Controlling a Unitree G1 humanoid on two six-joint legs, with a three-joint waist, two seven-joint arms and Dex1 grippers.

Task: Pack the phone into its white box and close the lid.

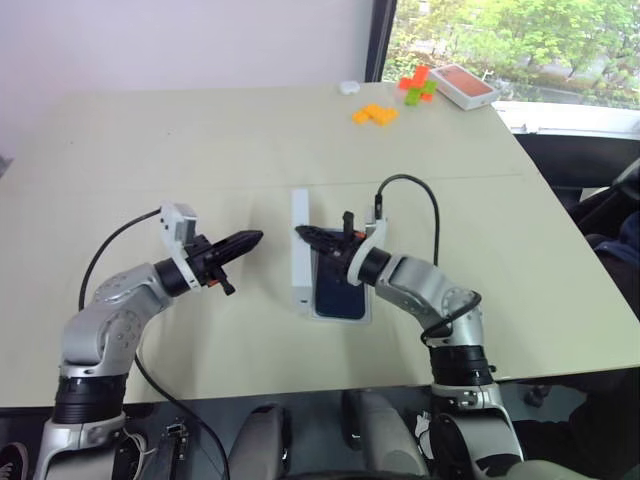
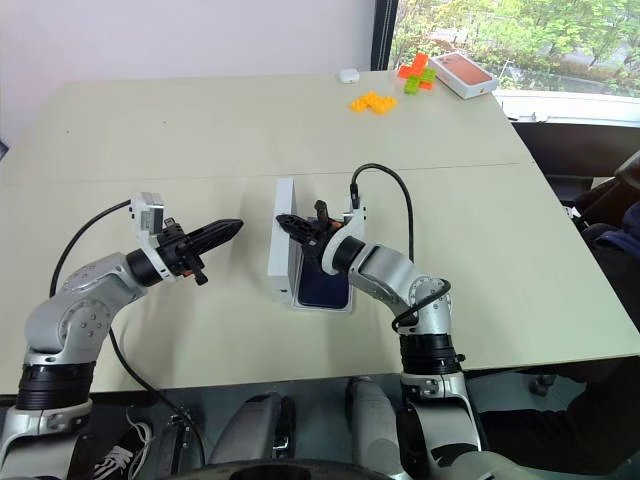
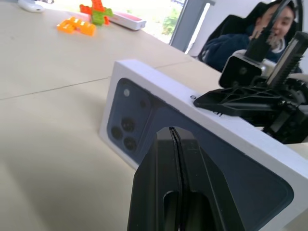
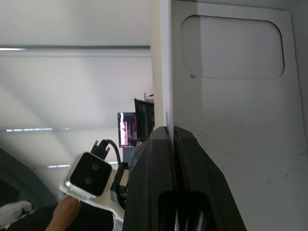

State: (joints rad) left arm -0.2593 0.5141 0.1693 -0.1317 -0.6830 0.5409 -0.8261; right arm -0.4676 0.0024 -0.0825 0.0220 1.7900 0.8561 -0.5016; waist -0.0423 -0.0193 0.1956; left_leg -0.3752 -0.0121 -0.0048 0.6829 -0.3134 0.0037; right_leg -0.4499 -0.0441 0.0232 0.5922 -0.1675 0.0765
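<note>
The phone (image 1: 338,290), glossy dark navy, lies mid-table in the white box (image 1: 362,316). The rigid lid (image 1: 300,250) stands on edge alongside, right gripper (image 1: 303,234) clenched touching its rim. Left gripper (image 1: 252,240) clenched, apart, table clear around it.

The lid (image 1: 300,250), a shallow white cover, stands on its long edge on the table, its printed top, a dark blue phone with camera lenses, facing the robot's left. Just beside it, to the robot's right, the white box (image 1: 366,315) lies flat with the dark navy phone (image 1: 337,292) in it.
</note>
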